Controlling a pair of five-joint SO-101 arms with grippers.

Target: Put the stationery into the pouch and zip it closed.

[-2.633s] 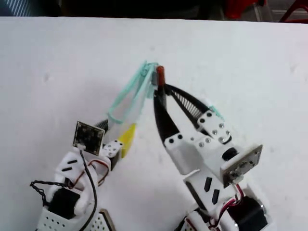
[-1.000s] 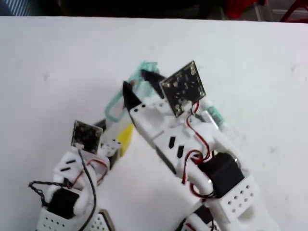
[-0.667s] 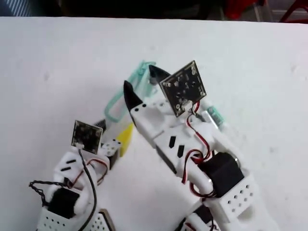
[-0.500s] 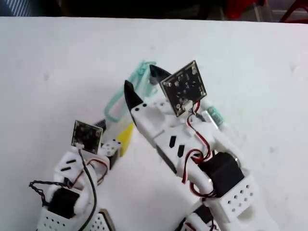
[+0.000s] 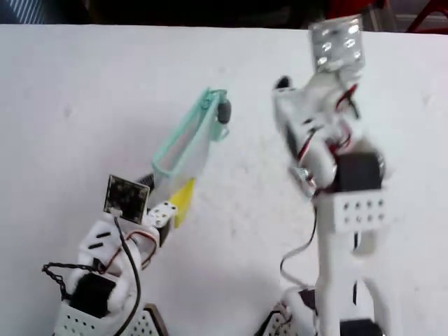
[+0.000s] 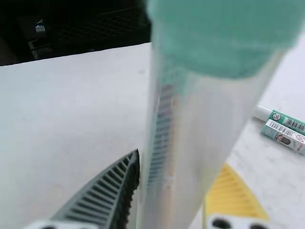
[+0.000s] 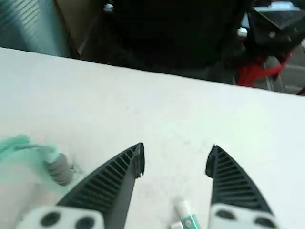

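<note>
Left hand (image 6: 180,162) pinched near end of translucent, teal-zippered pouch (image 5: 183,143) between black and yellow fingers. Pouch ran from there toward far edge of counter (image 5: 84,84), around counter's middle. Grey stub (image 5: 224,112) at pouch's far end. Right hand (image 7: 176,147) spread wide, holding nothing, over counter toward far edge. White green-labelled pen (image 6: 280,126) lay on counter, apart from pouch.
</note>
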